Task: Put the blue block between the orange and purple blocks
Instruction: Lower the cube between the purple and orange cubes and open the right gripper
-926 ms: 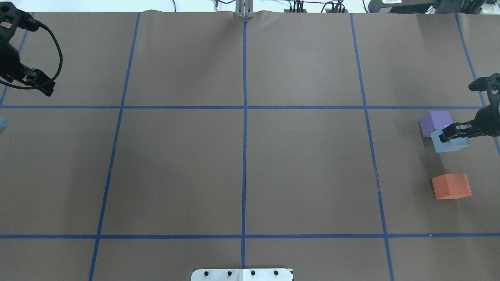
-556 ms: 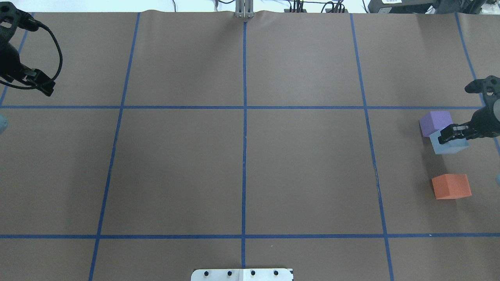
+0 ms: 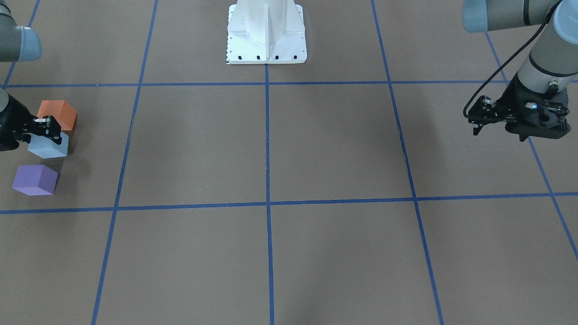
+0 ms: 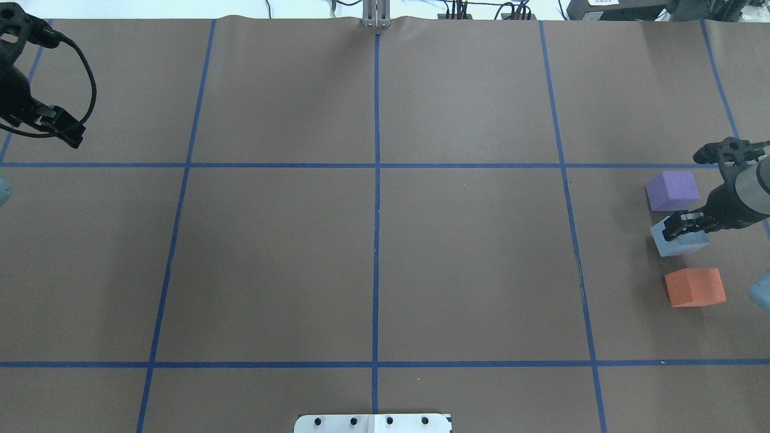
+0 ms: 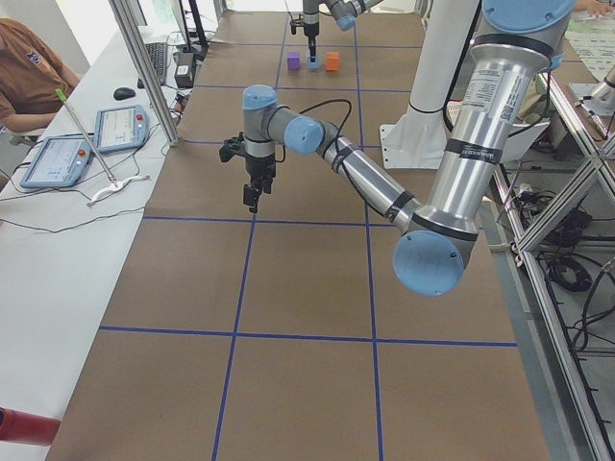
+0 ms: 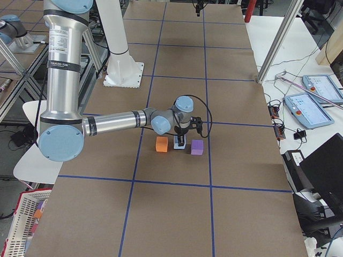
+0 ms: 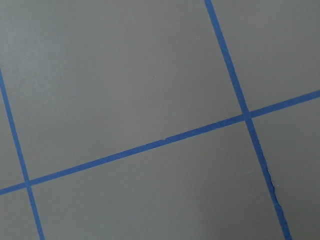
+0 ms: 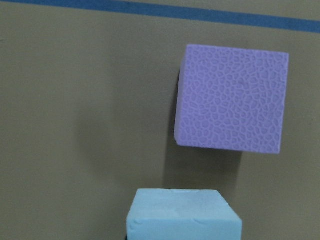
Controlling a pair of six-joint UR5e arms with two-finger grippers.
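Note:
My right gripper (image 4: 678,224) is shut on the light blue block (image 4: 677,243) from above. It holds the block in the gap between the purple block (image 4: 672,189) and the orange block (image 4: 695,287), at the table's right edge. I cannot tell whether the blue block touches the table. The front view shows the gripper (image 3: 47,128) on the blue block (image 3: 47,146), with orange (image 3: 56,113) and purple (image 3: 34,179) on either side. The right wrist view shows the blue block's top (image 8: 182,215) below the purple block (image 8: 232,97). My left gripper (image 4: 67,131) hangs open and empty at the far left.
Brown paper (image 4: 373,258) with blue tape grid lines covers the table. The robot's white base plate (image 4: 373,423) sits at the near middle edge. Cables and boxes (image 4: 481,12) lie beyond the far edge.
My right gripper has carried the blue block from right beside the purple block toward the orange block, into the gap between them. The left arm has not moved.

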